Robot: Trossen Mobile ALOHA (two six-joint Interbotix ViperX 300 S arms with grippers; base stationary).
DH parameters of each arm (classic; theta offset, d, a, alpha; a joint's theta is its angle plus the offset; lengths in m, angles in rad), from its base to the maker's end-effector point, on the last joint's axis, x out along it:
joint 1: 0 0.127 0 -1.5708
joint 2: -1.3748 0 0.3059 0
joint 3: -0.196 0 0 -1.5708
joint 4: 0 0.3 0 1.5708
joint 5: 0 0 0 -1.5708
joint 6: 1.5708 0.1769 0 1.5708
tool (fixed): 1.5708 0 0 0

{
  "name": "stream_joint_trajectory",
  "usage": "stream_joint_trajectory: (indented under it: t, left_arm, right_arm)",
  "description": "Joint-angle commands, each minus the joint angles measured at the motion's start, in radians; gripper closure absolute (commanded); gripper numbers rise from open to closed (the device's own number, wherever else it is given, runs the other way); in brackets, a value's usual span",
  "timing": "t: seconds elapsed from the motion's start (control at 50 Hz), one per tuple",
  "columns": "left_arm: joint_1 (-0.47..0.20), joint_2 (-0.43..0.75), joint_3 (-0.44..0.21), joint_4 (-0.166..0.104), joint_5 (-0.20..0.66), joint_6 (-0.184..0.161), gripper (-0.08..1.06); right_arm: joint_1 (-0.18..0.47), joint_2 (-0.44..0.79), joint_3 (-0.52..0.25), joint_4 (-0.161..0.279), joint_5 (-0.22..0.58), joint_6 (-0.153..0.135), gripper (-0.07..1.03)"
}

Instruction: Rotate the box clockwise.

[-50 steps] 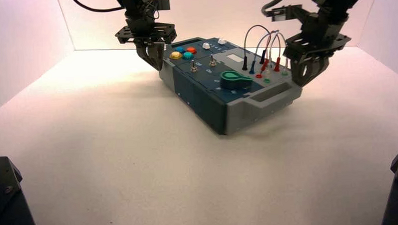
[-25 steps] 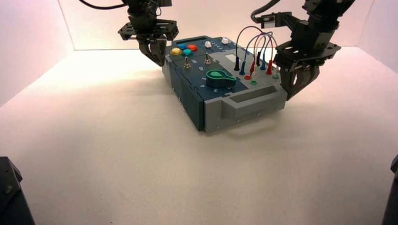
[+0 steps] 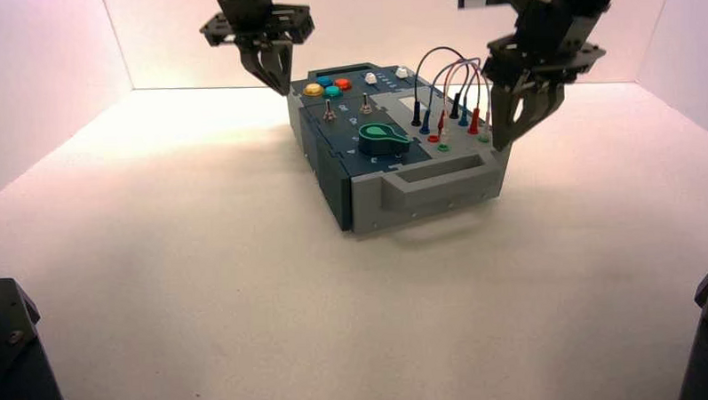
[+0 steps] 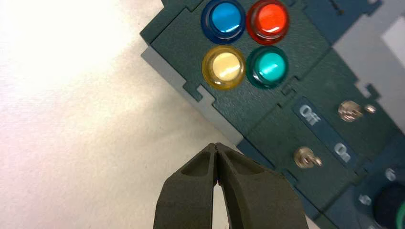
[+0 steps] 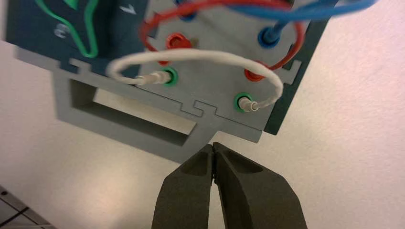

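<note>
box (image 3: 393, 154) between left gripper (image 3: 275, 78), right gripper (image 3: 505, 134)

White tabletop (image 3: 201, 259) within plain white walls (image 3: 35, 78), brightly lit at rear left.

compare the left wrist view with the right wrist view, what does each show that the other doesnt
Only the left wrist view: four round buttons, blue, red, yellow and teal, plus toggle switches by Off/On lettering.
Only the right wrist view: looped jumper wires in sockets and the grey end handle.
Both: the box, white table, and that arm's own shut jaws.
</note>
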Motion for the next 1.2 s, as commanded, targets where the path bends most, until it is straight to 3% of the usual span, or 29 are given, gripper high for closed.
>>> stream_joint_trajectory:
  t: [0.02, 0.16, 0.36, 0.6, 1.2]
  left_arm:
    - [0.002, -0.117, 0.032, -0.002, 0.000, 0.005, 1.01]
    - [0.009, -0.198, 0.078, -0.003, 0.020, -0.006, 1.01]
    - [0.026, -0.265, 0.095, -0.002, 0.037, -0.018, 1.01]
    - [0.021, -0.307, 0.123, -0.011, 0.074, -0.020, 1.01]
    - [0.018, -0.302, 0.147, -0.006, 0.025, -0.009, 1.01]
  right_arm:
    - [0.003, -0.094, -0.017, 0.005, 0.011, 0.002, 0.98]
    - [-0.028, -0.147, -0.023, -0.003, 0.012, 0.002, 0.98]
    - [-0.095, -0.189, -0.048, 0.003, -0.005, 0.000, 0.98]
    - [-0.097, -0.255, -0.038, 0.002, -0.011, -0.009, 0.99]
    - [-0.097, -0.247, -0.003, -0.005, -0.058, -0.015, 0.98]
